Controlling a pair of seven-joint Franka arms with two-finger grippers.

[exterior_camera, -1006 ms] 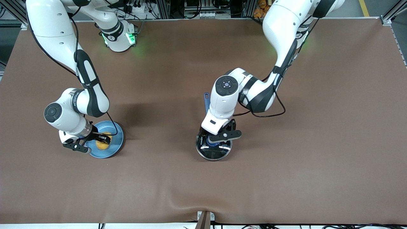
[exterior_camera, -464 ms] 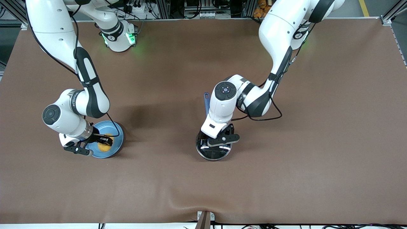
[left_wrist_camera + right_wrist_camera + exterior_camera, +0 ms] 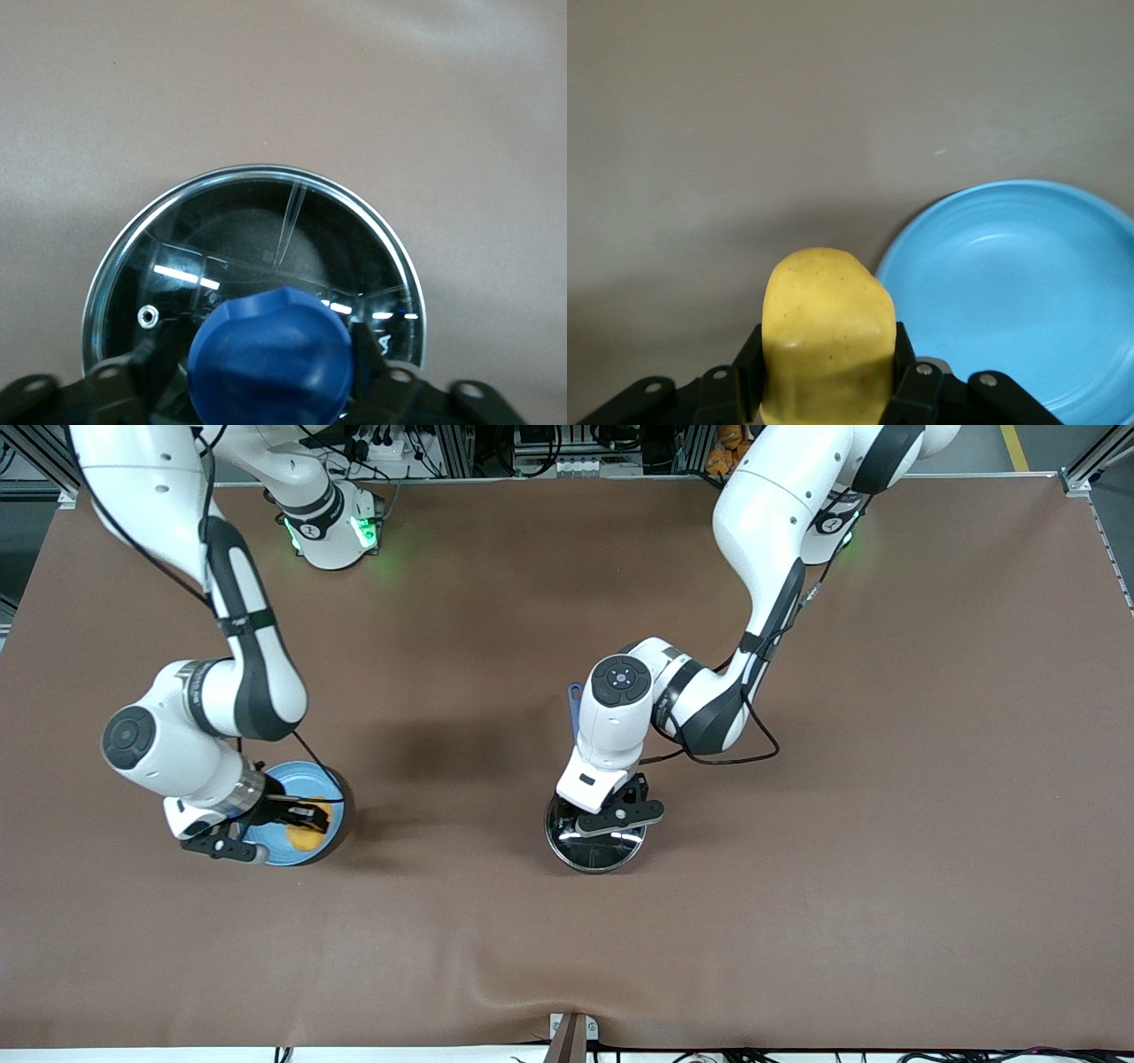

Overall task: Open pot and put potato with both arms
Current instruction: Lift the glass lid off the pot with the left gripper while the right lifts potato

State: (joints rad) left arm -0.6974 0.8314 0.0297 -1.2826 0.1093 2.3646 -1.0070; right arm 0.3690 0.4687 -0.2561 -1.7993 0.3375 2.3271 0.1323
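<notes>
Light-blue plate (image 3: 282,849) twd right arm's end of brown table (image 3: 886,779), glass lid (image 3: 257,257) w/ blue knob (image 3: 270,354)

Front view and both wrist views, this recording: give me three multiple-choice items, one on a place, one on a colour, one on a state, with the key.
1. Where is the left gripper?
A. Over the lid on the pot
B. Over the plate
C. At the table's edge

2. What colour is the lid's knob?
A. Red
B. Blue
C. Silver

3. What is the state of the potato?
A. Lying inside the pot
B. Lying loose on the table
C. Gripped in the right gripper beside the plate

Key: 1 A, the front view shows it at the lidded pot; 2 B, the left wrist view shows a blue knob; 3 C, the right wrist view shows the jaws shut on it.
</notes>
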